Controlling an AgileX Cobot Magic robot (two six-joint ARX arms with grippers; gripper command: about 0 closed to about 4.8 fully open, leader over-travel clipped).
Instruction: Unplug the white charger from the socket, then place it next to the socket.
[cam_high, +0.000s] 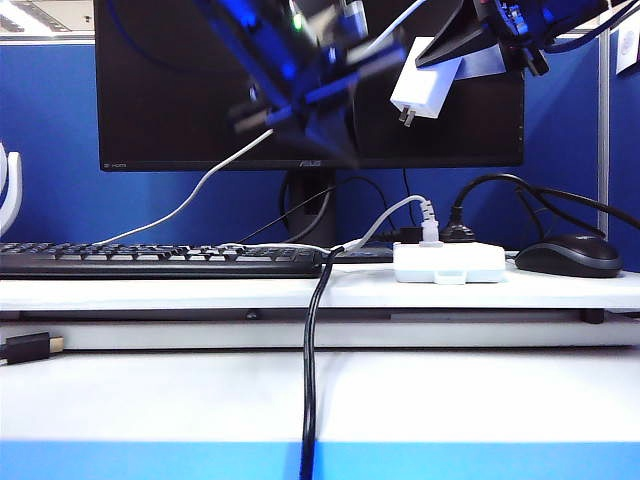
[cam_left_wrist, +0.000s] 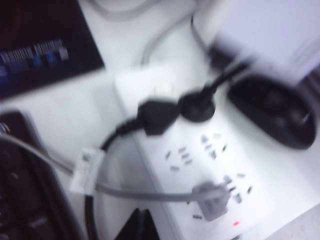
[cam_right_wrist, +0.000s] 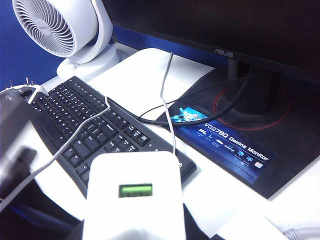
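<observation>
My right gripper (cam_high: 447, 58) is shut on the white charger (cam_high: 424, 92) and holds it high in front of the monitor, tilted, with its two prongs (cam_high: 406, 118) pointing down and left, clear of the socket. In the right wrist view the charger (cam_right_wrist: 134, 197) fills the foreground, its green port facing the camera. The socket (cam_high: 449, 263), a flat white power strip, lies on the desk below. A white ribbed plug (cam_high: 430, 222) and black plugs sit in it. My left gripper (cam_left_wrist: 142, 227), blurred, hovers shut and empty above the socket (cam_left_wrist: 200, 160).
A black mouse (cam_high: 568, 256) lies right of the socket and a black keyboard (cam_high: 150, 260) left of it. The monitor (cam_high: 180, 90) stands behind. A thick black cable (cam_high: 310, 380) hangs over the desk's front edge. A thin white cable (cam_high: 190, 200) trails to the keyboard. A white fan (cam_right_wrist: 55, 27) stands beyond the keyboard.
</observation>
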